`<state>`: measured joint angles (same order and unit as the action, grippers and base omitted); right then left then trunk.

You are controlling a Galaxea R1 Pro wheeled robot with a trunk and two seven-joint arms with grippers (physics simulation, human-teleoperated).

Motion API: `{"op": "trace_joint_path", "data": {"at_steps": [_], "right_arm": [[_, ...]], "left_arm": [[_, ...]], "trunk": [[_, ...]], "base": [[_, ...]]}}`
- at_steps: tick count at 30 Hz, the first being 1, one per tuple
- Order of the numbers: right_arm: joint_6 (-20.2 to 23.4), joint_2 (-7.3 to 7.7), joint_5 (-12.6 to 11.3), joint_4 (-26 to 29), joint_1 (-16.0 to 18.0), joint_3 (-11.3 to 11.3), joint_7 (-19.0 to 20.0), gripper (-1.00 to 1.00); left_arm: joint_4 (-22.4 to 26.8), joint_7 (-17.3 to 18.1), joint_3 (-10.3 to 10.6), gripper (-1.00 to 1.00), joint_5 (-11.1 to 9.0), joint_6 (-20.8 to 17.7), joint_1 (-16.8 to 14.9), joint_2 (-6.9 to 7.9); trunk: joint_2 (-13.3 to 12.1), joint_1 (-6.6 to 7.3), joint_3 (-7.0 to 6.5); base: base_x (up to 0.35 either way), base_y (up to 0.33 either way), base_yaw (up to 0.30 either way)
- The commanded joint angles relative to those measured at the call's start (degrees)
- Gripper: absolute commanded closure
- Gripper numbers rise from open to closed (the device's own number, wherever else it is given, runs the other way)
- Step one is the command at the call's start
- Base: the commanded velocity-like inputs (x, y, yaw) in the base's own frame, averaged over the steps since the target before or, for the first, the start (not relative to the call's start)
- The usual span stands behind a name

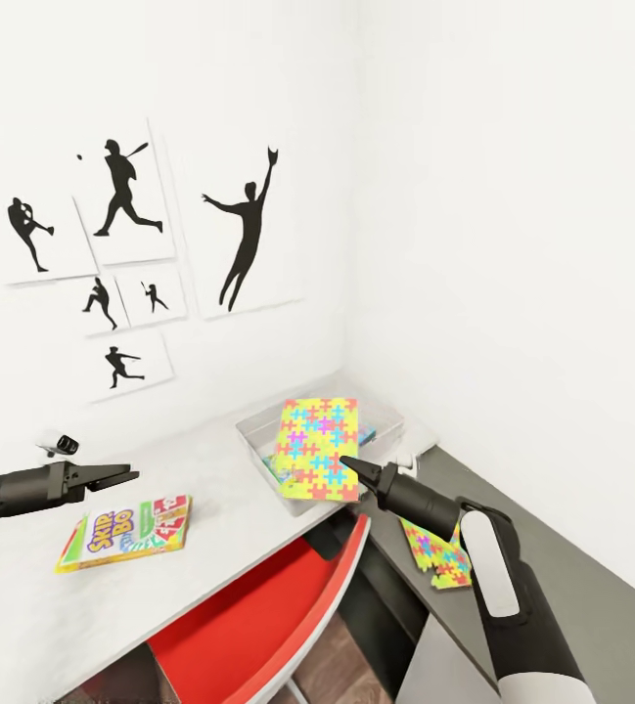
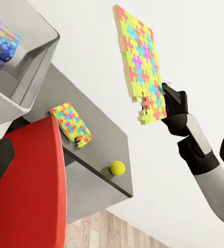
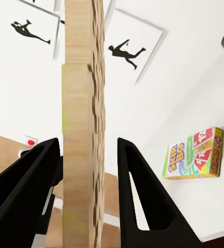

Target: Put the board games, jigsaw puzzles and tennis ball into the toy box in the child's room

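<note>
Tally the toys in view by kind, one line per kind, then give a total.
Jigsaw puzzles: 2, one held over the toy box by the right tool at, one on the lower dark cabinet.
Board games: 2, the Skip-Bo box on the table, a blue box in the toy box.
Tennis balls: 1.
Total: 5.

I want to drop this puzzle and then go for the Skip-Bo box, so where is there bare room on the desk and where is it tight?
Bare tabletop lies between the Skip-Bo box and the toy box, and past the Skip-Bo box toward the wall. It is crowded at the toy box: the held jigsaw puzzle and right gripper hang over it, and a blue game box already lies inside.
</note>
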<state>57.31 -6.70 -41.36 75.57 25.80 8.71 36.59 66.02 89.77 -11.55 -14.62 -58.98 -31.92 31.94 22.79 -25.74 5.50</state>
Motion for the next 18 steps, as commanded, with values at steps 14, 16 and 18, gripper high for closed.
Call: {"op": "trace_joint_path", "data": {"at_steps": [14,16,18], "right_arm": [[0.5,0.5,0.1,-0.1,0.1,0.4,0.8,1.0],[0.5,0.53,0.1,-0.1,0.1,0.4,0.9,1.0],[0.5,0.54,0.1,-0.1,0.0,0.4,1.0,1.0]], "left_arm": [[0.0,0.2,0.0,-1.0,-0.1,-0.6,-0.1,-0.08],[0.0,0.2,0.0,-1.0,-0.1,-0.6,-0.1,-0.07],[0.0,0.2,0.0,-1.0,-0.1,-0.6,0.0,-0.05]], "trunk": [[0.1,-0.04,0.13],[0.1,-0.04,0.13],[0.1,-0.04,0.13]], "base": [[0.146,0.026,0.184],[0.198,0.022,0.008],[0.2,0.011,0.002]]}}
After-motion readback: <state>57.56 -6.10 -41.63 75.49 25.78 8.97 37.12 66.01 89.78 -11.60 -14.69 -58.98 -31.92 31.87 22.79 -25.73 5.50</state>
